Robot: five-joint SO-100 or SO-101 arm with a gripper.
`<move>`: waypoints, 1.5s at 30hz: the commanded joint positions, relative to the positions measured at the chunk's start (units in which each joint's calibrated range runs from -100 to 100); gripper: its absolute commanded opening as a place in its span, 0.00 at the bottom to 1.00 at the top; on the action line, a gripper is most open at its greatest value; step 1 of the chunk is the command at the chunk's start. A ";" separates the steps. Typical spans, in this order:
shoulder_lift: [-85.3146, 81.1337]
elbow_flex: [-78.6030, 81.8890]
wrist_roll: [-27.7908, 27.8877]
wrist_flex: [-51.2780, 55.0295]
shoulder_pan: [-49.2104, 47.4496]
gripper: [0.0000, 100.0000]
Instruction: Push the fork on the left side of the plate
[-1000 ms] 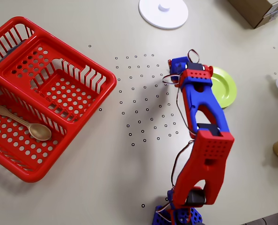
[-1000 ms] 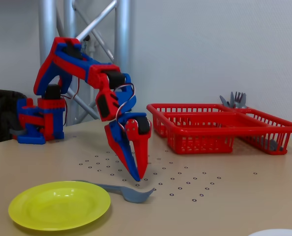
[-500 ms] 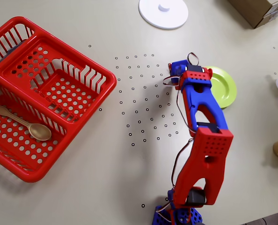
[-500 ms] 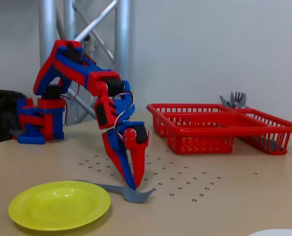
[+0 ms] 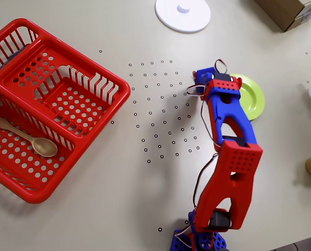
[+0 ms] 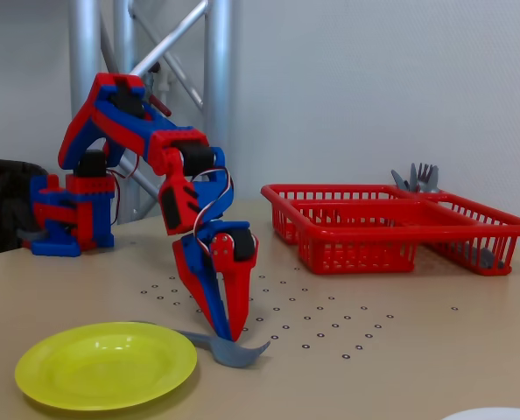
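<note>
End effector closed, tip on fork

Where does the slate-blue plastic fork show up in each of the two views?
Overhead view: not visible; the red-and-blue arm covers the spot beside the lime-green round plate.
Fixed view: the slate-blue plastic fork lies on the table at lower centre, just right of the plate, with the pincer tips down on it.
Shared landmark: the lime-green plate, right of centre overhead, lower left in the fixed view.
</note>
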 commanded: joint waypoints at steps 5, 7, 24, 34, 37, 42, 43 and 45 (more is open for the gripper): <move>-1.79 -4.87 0.49 -0.33 1.46 0.00; -2.21 -4.87 0.44 -0.33 1.46 0.00; -21.74 5.47 -4.64 4.50 -1.34 0.00; -56.39 45.54 -9.77 -1.53 -6.36 0.00; -65.18 59.69 -10.16 -7.41 -7.44 0.00; -79.47 80.54 -11.23 -16.74 -8.44 0.00; -82.43 83.98 -11.33 -17.23 -8.87 0.00; -89.36 90.96 -11.77 -18.84 -10.02 0.00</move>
